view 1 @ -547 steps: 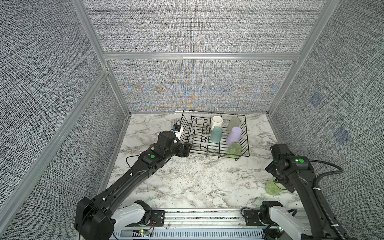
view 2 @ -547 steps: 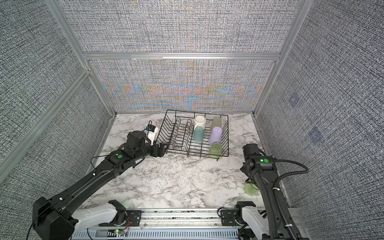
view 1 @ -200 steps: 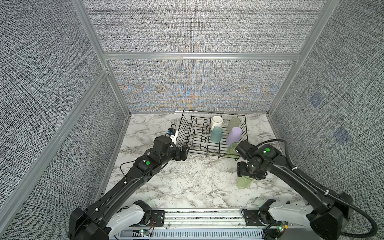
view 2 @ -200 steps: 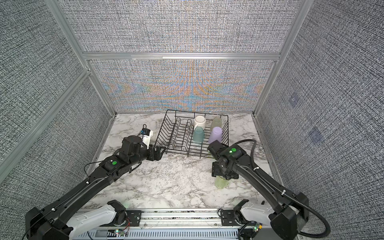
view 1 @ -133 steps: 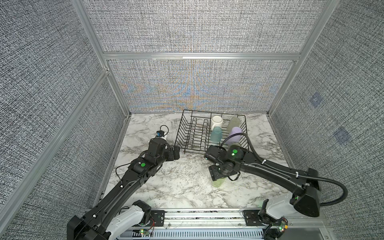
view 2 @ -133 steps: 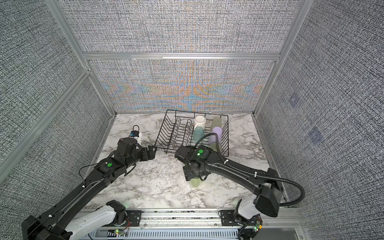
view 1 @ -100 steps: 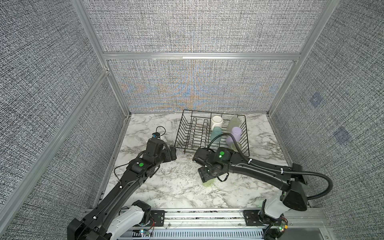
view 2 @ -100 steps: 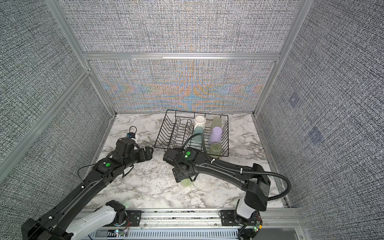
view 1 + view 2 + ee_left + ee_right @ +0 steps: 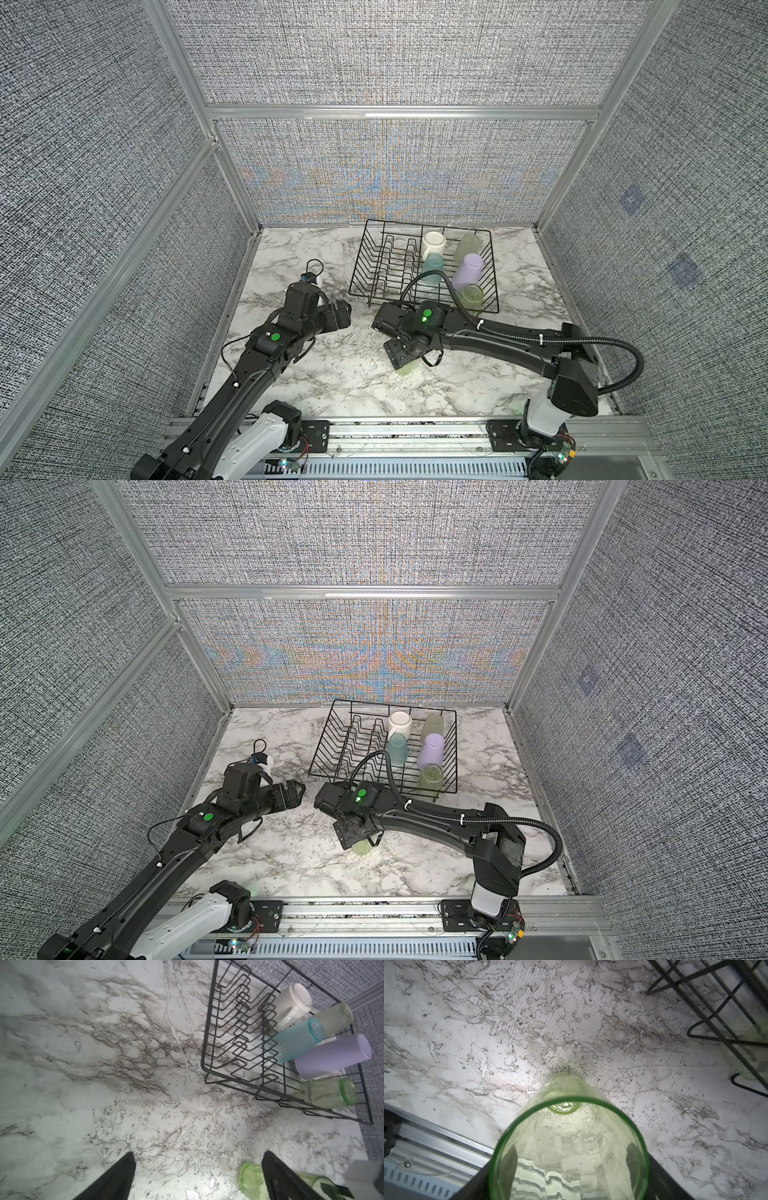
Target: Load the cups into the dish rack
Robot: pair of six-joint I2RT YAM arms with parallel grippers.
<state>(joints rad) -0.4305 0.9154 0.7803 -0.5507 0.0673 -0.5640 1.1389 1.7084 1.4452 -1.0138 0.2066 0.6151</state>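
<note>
Right jaws, part-open, clamped on green tumbler (image 9: 569,1147), now swung from right edge to mid-table (image 9: 332,374), just before dish rack (image 9: 494,270). Left jaws pulled back from rack, spread wide, empty. Five cups (image 9: 468,268) racked; last one likely next

Rack (image 9: 390,262) holds 5 cups (image 9: 468,270); green tumbler (image 9: 363,848) outside.

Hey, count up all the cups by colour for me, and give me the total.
green cup: 3
teal cup: 1
lavender cup: 1
white mug: 1
total: 6
</note>
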